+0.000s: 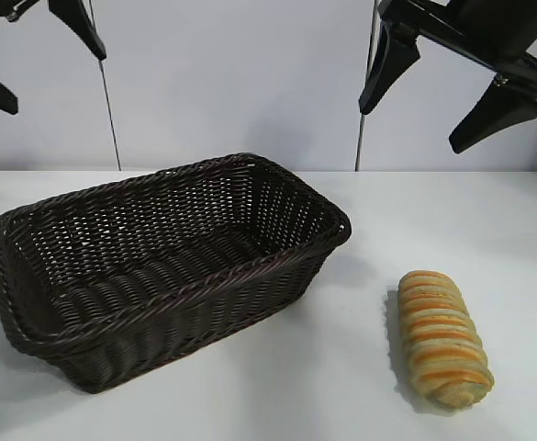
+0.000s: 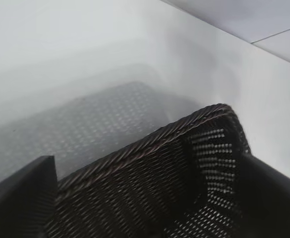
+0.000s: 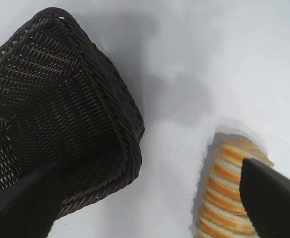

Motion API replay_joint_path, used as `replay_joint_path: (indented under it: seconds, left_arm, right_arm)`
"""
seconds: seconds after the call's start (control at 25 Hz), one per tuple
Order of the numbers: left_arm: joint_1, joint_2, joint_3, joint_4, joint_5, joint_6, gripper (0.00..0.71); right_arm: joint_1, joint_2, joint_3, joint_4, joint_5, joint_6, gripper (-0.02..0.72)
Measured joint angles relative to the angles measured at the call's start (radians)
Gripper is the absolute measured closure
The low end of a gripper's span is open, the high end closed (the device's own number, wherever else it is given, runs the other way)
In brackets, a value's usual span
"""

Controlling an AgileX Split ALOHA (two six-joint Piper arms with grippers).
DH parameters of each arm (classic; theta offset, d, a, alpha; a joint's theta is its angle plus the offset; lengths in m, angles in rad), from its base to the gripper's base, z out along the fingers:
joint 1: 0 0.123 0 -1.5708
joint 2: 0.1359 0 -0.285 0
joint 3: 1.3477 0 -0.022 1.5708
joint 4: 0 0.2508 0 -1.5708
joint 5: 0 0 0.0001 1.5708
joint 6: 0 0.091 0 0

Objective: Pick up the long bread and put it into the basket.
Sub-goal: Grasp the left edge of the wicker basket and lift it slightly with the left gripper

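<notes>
— Wicker first: what do I have in the basket [image 1: 172, 276]?

— Dark brown weave, rectangular, flaring sides, braided rim. From my exterior view I see its floor and inner walls and nothing lying in it. It sits on the white table [image 1: 286, 395], its long side running at an angle.

— And the long bread [image 1: 442, 336]?

— To the right of the basket, apart from it, with bare table between the two. It lies flat, not touched by anything. It is an elongated golden-tan loaf with spiral ridges, striped orange-brown and pale. My right wrist view shows the basket's corner and the loaf side by side, with a gap of table between them.

— Where are my grippers?

— Right gripper [image 1: 452, 92] hangs high above the table, up and to the right of the basket, over the ground behind the loaf. Its two dark fingers are spread wide with nothing between them. Left gripper [image 1: 43, 50] is up above the basket's left end, also spread and empty. My left wrist view looks down on the basket's rim.

— Anything in the way?

— Between the basket and the loaf I see only table. A pale wall [image 1: 240, 83] stands behind the basket, with two thin cables running down it.
</notes>
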Motion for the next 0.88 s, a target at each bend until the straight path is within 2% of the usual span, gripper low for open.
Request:
replay_joint_path:
  seconds: [0.12,0.36,0.48,0.88]
  left_arm:
    - [0.000,-0.001,0.124,0.000,-0.041,-0.020,0.015]
    - [0.000,0.006,0.297,-0.022,-0.225,-0.026,0.015]
    - [0.000,0.037,0.311,-0.069,-0.270,-0.005,0.015]
    - [0.000,0.220,0.311,-0.374,-0.315,0.271,0.015]
  right_arm:
    - [0.000,0.000,0.000,0.000,0.000,0.000,0.008]
    - [0.000,0.000,0.000,0.000,0.001,0.000,0.008]
    - [0.000,0.000,0.000,0.000,0.001,0.000,0.008]
    - [0.000,0.000,0.000,0.000,0.001,0.000,0.008]
